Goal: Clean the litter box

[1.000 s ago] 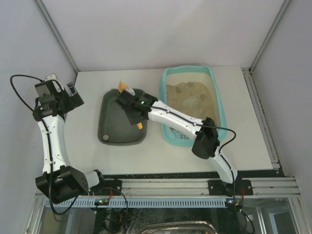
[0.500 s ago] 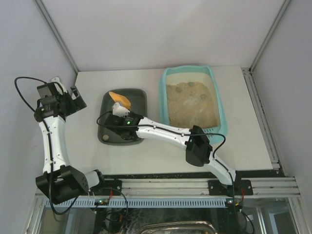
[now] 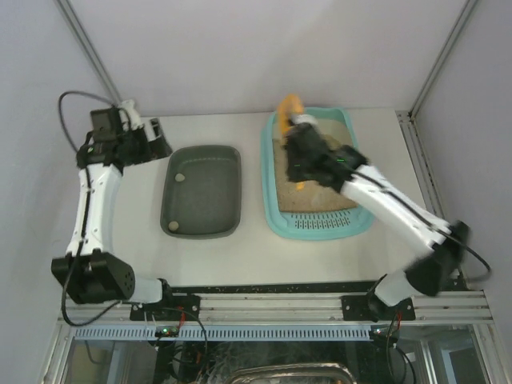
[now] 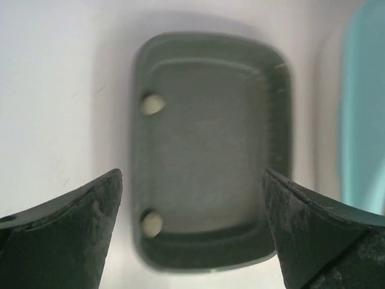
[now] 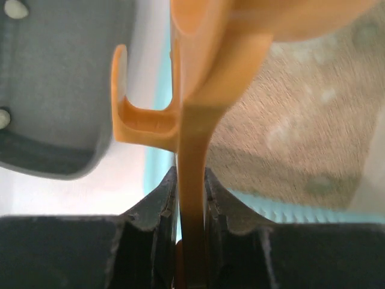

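The light-turquoise litter box (image 3: 270, 200) with beige litter sits right of centre; its slotted rim (image 3: 324, 225) faces the arms. My right gripper (image 3: 298, 164) is shut on the handle of an orange scoop (image 3: 288, 108), held above the box's far left part. In the right wrist view the scoop (image 5: 198, 90) rises from my shut jaws over the litter (image 5: 301, 120) and several pale lumps. My left gripper (image 3: 156, 138) is open and empty at the far left, beside the dark tray; in the left wrist view its fingers (image 4: 78, 229) stand wide apart.
A dark grey-green tray (image 3: 202, 160) lies left of the litter box, with two pale lumps (image 3: 181, 178) in it, also in the left wrist view (image 4: 152, 104). Grey walls close in at left, back and right. A metal rail runs along the near edge.
My right arm has swung the scoop from over the dark tray to above the litter box. My left arm has moved toward the back and slightly right, nearer the dark tray's far corner.
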`<state>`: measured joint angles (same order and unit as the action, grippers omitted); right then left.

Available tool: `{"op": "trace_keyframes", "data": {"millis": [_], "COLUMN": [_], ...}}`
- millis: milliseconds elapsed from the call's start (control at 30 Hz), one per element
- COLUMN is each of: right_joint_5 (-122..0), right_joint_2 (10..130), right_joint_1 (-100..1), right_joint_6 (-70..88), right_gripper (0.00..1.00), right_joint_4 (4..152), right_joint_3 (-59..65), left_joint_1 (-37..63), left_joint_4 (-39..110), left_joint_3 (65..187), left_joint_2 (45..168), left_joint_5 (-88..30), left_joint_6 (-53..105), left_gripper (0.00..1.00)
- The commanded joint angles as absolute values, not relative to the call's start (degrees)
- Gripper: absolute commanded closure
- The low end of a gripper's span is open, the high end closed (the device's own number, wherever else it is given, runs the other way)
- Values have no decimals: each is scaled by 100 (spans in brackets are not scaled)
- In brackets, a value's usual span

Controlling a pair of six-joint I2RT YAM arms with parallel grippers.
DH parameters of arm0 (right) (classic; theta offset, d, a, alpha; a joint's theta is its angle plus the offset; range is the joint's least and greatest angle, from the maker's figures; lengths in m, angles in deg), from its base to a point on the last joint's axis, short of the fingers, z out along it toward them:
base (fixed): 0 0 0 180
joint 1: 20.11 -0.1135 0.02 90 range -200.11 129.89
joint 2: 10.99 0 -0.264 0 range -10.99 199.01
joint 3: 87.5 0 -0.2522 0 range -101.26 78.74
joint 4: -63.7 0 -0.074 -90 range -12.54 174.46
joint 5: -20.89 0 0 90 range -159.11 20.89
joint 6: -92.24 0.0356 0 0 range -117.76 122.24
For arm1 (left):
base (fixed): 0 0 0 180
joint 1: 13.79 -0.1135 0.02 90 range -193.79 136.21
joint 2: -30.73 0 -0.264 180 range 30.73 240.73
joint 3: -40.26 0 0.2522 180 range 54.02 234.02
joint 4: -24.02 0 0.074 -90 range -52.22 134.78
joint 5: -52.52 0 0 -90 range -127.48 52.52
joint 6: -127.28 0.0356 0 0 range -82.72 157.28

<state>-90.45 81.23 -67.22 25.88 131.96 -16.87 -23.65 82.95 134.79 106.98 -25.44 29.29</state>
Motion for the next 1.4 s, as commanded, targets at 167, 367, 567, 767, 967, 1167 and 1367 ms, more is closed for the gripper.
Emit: {"op": "trace_keyframes", "data": {"millis": [167,367,567,767,967,1167,1367], "right_joint_5": [-5001,-3913,-3671,-3734,-4019,-4319,-4774], "right_joint_2": [7081,7940,8886,9681,10574,11177,11130], "right_joint_1": [-4356,-3824,-3436,-3277,-3301,-3331,-3502], "right_joint_6": [3546,3461,3433,3379,3265,3248,3209], "right_gripper": [100,100,100,100,100,100,100], "right_joint_4": [12317,11763,11479,11631,12150,12610,12862], "right_joint_3": [779,790,509,-232,-1385,-2250,-2341], "left_joint_1": [-282,281,351,595,779,836,823], "left_joint_4": [6541,6065,5586,5141,4687,4471,4055], "left_joint_3": [14902,15829,16232,16438,16471,16114,15286], "left_joint_2": [12366,13722,14736,15248,15496,15286,14725], "left_joint_5": [-2339,-2784,-2902,-3205,-3080,-2903,-2905], "left_joint_6": [664,25,-1144,-1394,-1816,-1898,-1457], "left_gripper": [0,0,0,0,0,0,0]}}
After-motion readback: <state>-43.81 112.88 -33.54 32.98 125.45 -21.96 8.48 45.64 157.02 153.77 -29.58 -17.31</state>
